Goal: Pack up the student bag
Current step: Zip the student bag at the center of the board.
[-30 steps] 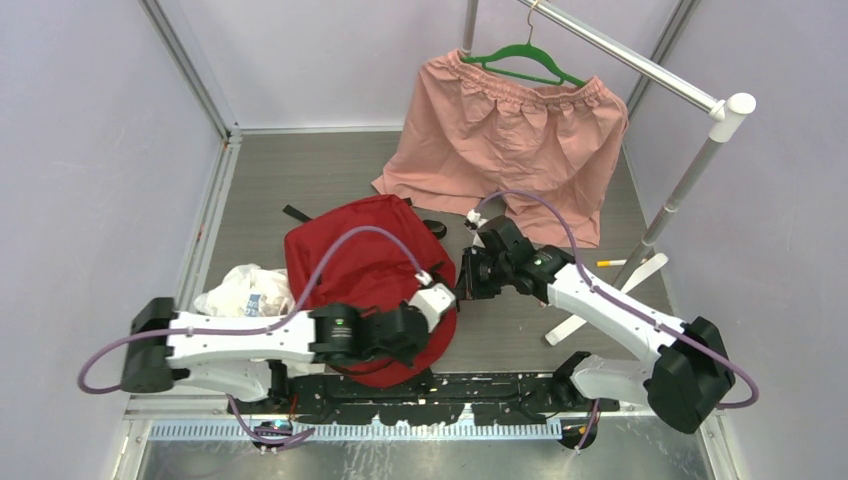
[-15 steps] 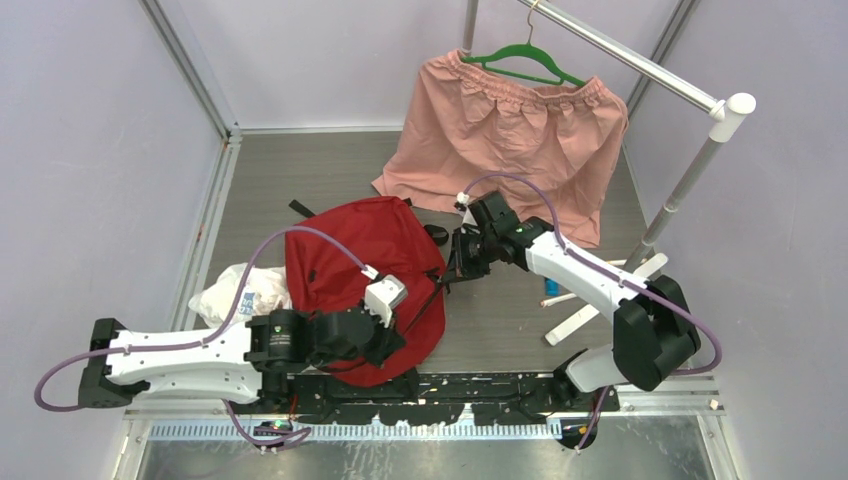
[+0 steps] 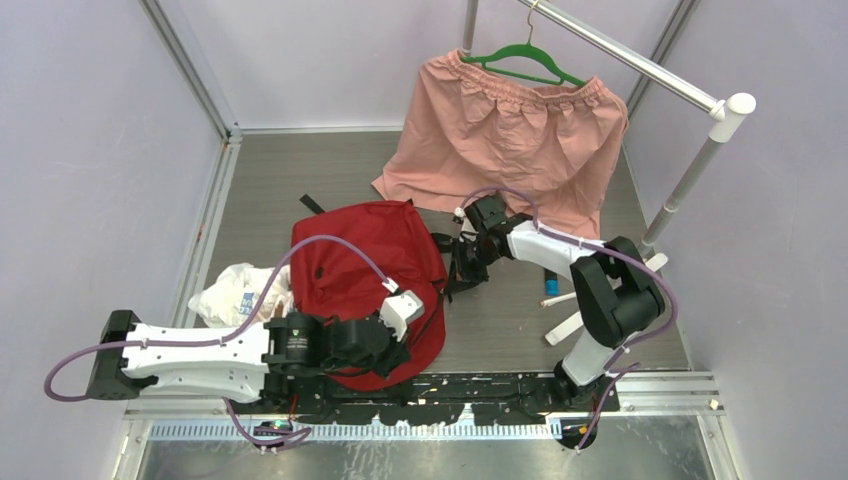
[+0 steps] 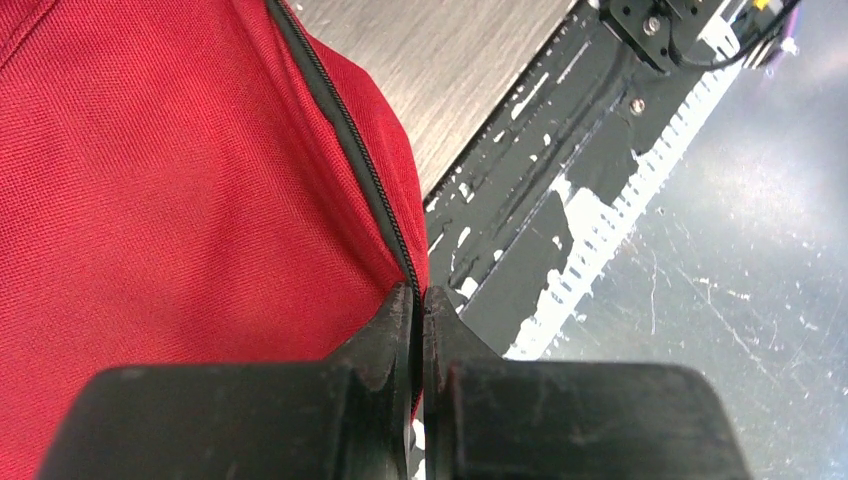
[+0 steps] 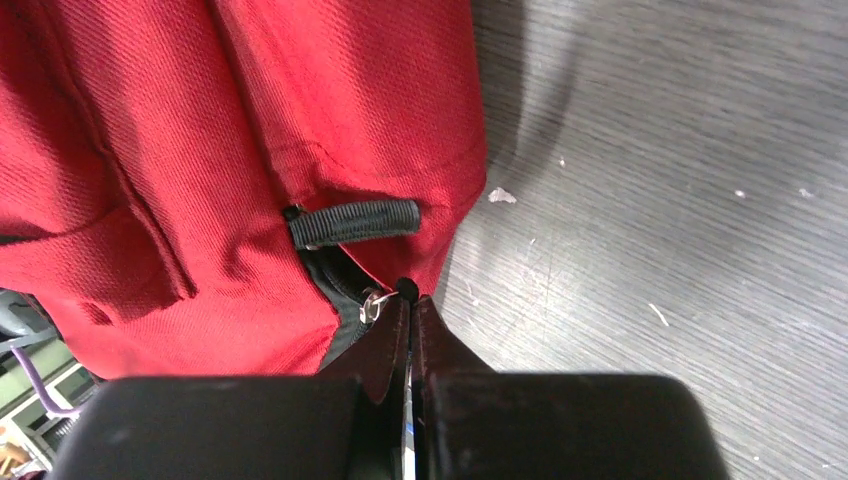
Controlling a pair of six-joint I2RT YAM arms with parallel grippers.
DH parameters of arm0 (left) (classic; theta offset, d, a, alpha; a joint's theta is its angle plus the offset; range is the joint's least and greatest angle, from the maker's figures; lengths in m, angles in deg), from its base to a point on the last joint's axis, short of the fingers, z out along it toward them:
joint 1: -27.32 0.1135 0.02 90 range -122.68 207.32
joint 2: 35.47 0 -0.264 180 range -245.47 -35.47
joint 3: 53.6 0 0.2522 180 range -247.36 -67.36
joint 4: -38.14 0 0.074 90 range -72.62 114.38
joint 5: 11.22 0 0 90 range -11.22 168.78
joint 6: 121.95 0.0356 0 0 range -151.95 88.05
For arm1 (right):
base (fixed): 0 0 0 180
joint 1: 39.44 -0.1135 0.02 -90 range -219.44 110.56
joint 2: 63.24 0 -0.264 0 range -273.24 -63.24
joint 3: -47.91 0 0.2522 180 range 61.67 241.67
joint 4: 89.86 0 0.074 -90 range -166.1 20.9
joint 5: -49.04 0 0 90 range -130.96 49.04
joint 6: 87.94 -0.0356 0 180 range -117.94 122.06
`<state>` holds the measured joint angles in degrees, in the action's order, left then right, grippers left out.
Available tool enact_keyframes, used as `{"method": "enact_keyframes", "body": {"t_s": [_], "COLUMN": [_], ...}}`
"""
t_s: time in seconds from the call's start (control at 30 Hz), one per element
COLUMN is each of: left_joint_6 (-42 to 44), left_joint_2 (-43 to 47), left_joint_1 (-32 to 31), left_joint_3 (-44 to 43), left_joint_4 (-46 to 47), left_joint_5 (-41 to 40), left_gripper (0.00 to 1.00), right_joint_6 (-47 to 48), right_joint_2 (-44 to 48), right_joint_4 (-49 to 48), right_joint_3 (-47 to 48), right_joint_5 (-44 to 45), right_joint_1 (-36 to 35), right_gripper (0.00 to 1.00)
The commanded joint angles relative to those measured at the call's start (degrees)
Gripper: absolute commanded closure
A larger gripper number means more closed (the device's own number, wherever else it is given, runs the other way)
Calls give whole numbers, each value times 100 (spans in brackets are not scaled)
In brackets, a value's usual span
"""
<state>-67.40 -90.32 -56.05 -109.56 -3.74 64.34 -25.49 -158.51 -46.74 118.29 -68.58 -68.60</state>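
Note:
The student bag [image 3: 355, 255] is a large red backpack lying flat in the middle of the table. My left gripper [image 3: 398, 345] is at the bag's near right edge. In the left wrist view it [image 4: 420, 298] is shut on the red fabric edge beside the black zipper [image 4: 345, 120]. My right gripper [image 3: 455, 277] is at the bag's right side. In the right wrist view it [image 5: 408, 298] is shut on the black zipper pull, next to a small metal ring [image 5: 372, 305] and a black loop [image 5: 355, 222]. The bag's opening and lining are hidden.
A white plastic bag [image 3: 235, 290] lies left of the backpack. Pink shorts [image 3: 510, 140] hang on a green hanger at the back. A metal clothes rack [image 3: 690, 170] and its white foot [image 3: 572, 322] stand at the right, with a small blue object [image 3: 549, 286] beside them.
My right gripper has moved lower at the bag's right side. My left arm has drawn back toward the left. The bag has barely shifted.

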Motion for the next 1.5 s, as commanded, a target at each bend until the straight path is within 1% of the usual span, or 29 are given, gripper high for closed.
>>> {"method": "enact_keyframes", "body": {"t_s": [0.0, 0.1, 0.2, 0.5, 0.57, 0.63, 0.67, 0.7, 0.73, 0.77, 0.8, 0.83, 0.87, 0.9, 0.97, 1.03, 1.1, 1.2, 1.33, 1.47], "left_joint_6": [51, 48, -11, -7, -9, -58, -59, -47, -43, -43, -53, -116, -277, -491, -767, -1129, -1585, -1971, -1960, -1928], "left_joint_2": [185, 164, 85, -183, -169, -146, -110, -30, 44, 131, 239, 352, 464, 593, 825, 1031, 1190, 1327, 1325, 902], "left_joint_1": [-527, -566, -574, -707, -707, -707, -707, -707, -707, -707, -711, -707, -707, -707, -707, -698, -654, -448, -368, -256], "left_joint_3": [-535, -473, -474, -610, -652, -777, -826, -860, -888, -895, -896, -907, -919, -929, -931, -910, -915, -900, -698, -621], "left_joint_4": [-60, -54, -53, -57, -115, -298, -357, -406, -434, -462, -497, -579, -729, -904, -1241, -1723, -2215, -2658, -2455, -2188], "left_joint_5": [899, 857, 906, 791, 542, -47, -199, -479, -692, -896, -1091, -1368, -1677, -1967, -2457, -2893, -3151, -3019, -2776, -2542], "left_gripper": [100, 100, 100, 100, 100, 100, 99, 91, 84, 77, 68, 53, 37, 26, 17, 12, 10, 10, 11, 11], "right_joint_6": [214, 323, 437, 418, 369, 305, 275, 242, 220, 216, 229, 262, 298, 347, 404, 444, 498, 503, 450, 314], "right_joint_2": [341, 585, 595, 384, 424, 510, 551, 640, 723, 816, 903, 995, 1073, 1179, 1408, 1656, 1905, 2310, 2697, 2927], "right_joint_4": [-667, -463, -341, -327, -323, -238, -173, -131, -95, -25, 48, 149, 296, 403, 550, 682, 839, 959, 1145, 1193], "right_joint_3": [214, 554, 862, 1368, 1406, 1486, 1515, 1534, 1541, 1540, 1544, 1545, 1538, 1493, 1317, 1076, 827, 439, 124, -34], "right_joint_5": [1333, 1637, 1876, 1799, 1788, 1784, 1786, 1788, 1812, 1851, 1900, 1936, 1957, 1991, 2058, 2128, 2070, 1886, 2009, 2307], "right_joint_1": [374, 407, 479, 607, 613, 609, 613, 607, 610, 612, 613, 613, 613, 614, 611, 610, 613, 610, 605, 607], "right_gripper": [99, 99, 99, 99, 99, 99, 99, 96, 88, 78, 66, 56, 48, 41, 34, 30, 29, 29, 29, 28]}}
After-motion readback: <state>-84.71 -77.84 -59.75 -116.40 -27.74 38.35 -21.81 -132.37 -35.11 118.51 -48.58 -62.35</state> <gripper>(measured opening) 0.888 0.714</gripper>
